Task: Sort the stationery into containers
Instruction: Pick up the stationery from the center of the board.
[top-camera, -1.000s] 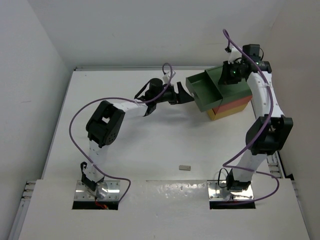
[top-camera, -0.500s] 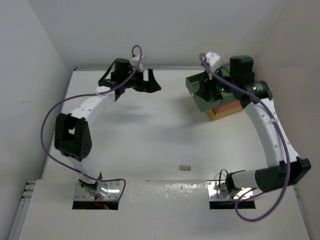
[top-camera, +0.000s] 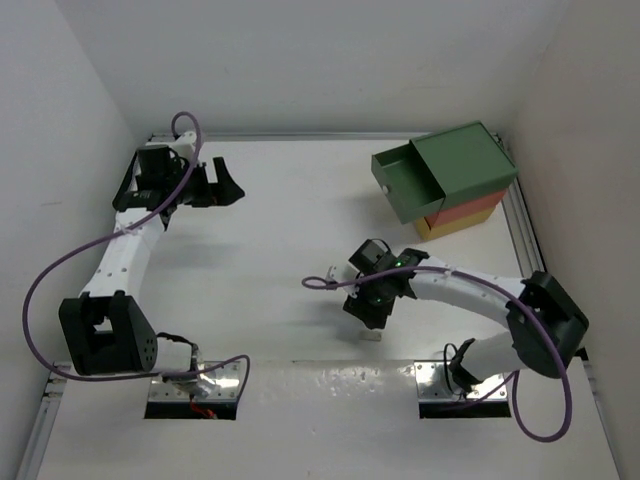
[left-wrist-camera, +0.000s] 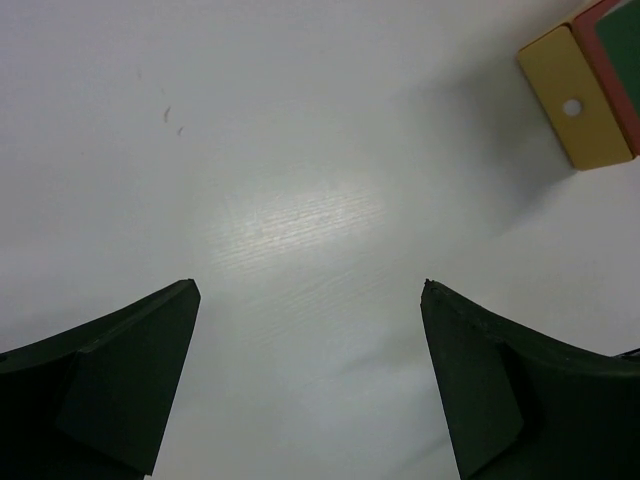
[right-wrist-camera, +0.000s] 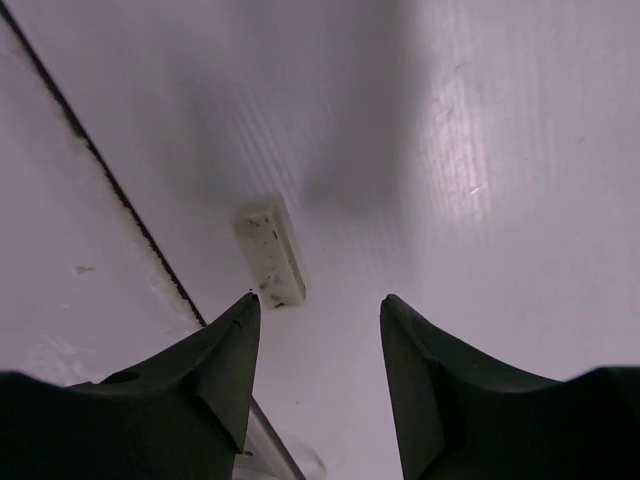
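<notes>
right pincer (right-wrist-camera: 318, 310) open, empty; eraser (right-wrist-camera: 270, 250) lies off-centre ahead. centre gap over its narrow sides before you close. left pincer (left-wrist-camera: 310, 290) wide open.

I look down on a white desk (top-camera: 280, 250) closed in by plain white walls: left wall (top-camera: 60, 90), back wall (top-camera: 300, 60), right wall (top-camera: 590, 110). Soft light leaves a pale glare (left-wrist-camera: 300, 215) on the matte top. A dark seam (right-wrist-camera: 110, 185) crosses it near the front edge.
</notes>
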